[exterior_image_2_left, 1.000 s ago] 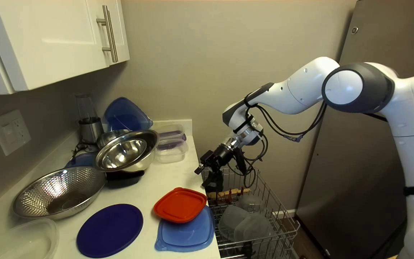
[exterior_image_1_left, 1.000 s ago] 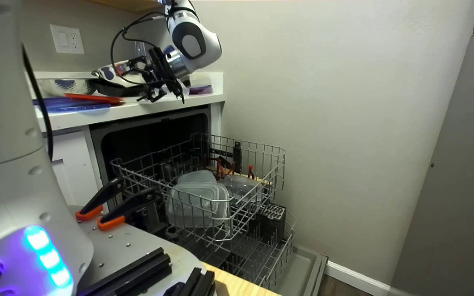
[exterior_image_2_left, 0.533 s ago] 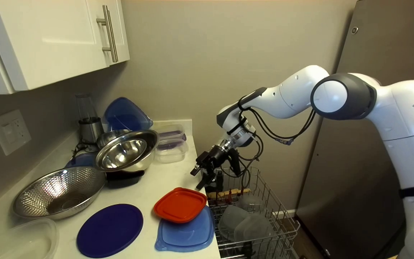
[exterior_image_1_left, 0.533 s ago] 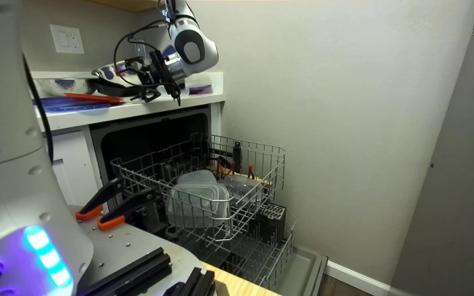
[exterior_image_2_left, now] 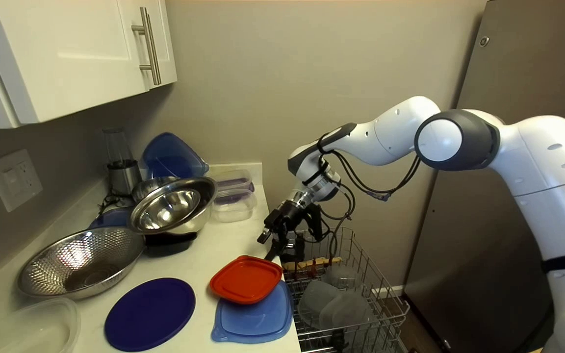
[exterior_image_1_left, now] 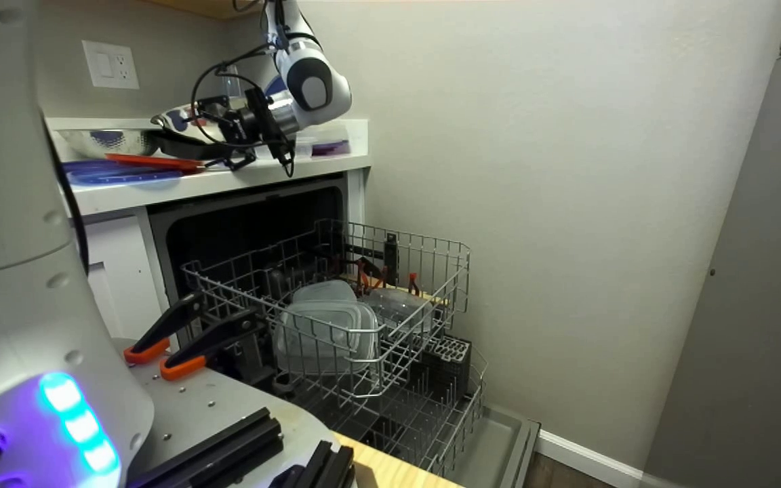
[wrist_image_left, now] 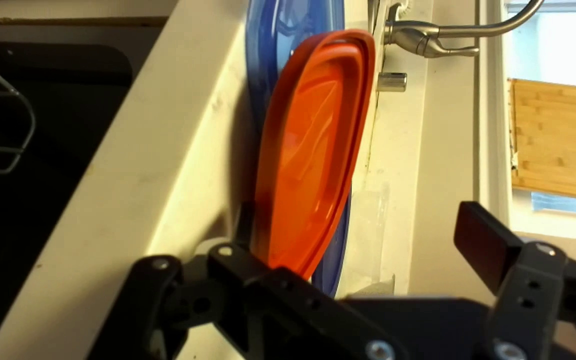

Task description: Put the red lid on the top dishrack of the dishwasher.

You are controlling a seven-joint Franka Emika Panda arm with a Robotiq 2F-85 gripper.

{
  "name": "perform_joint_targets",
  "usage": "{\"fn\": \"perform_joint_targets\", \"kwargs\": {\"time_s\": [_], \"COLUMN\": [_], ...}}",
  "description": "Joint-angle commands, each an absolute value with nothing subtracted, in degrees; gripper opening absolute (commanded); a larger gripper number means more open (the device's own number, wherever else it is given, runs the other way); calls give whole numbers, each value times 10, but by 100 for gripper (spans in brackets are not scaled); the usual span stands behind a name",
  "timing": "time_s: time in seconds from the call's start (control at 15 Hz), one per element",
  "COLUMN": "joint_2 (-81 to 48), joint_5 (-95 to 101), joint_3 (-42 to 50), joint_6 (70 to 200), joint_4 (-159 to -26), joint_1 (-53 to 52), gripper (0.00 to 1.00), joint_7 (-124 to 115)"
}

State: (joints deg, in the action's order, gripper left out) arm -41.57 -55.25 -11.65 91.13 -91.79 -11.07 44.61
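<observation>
The red lid (exterior_image_2_left: pixel 246 279) lies on top of a light-blue lid (exterior_image_2_left: pixel 255 321) at the counter's edge. It also shows in the wrist view (wrist_image_left: pixel 313 150). My gripper (exterior_image_2_left: pixel 267 247) is at the lid's far corner, open and holding nothing. In the wrist view my gripper (wrist_image_left: pixel 358 225) has its jaws wide apart. The lower finger (wrist_image_left: pixel 244 222) is right beside the lid's underside edge; whether it touches I cannot tell. The upper finger (wrist_image_left: pixel 483 245) is well above the lid. The top dishrack (exterior_image_1_left: pixel 363 331) is pulled out of the dishwasher (exterior_image_1_left: pixel 248 227), below the counter.
Pale containers (exterior_image_1_left: pixel 336 332) and red-handled tools stand in the top rack. The lower rack (exterior_image_1_left: pixel 397 413) is also out. On the counter are a dark-blue round lid (exterior_image_2_left: pixel 150 314), a metal colander (exterior_image_2_left: pixel 81 264), metal bowls (exterior_image_2_left: pixel 169 208) and clear containers (exterior_image_2_left: pixel 233 206). A wall cabinet (exterior_image_2_left: pixel 76 54) hangs above.
My gripper has moved across toward the red lid, from above the rack's edge beside the counter to the lid's corner. The jaws stay open. The lid has not moved.
</observation>
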Motion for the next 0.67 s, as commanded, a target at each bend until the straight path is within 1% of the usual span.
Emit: {"fn": "perform_joint_targets", "kwargs": {"time_s": [0.0,0.6], "joint_2": [-435,-449], "joint_5": [-504,-421], "joint_3": [-121,-139], "joint_6": [869,819], "joint_4": [-882,-839], "joint_1": [-116,-124], "gripper": [100,100], "joint_7": [422,410]}}
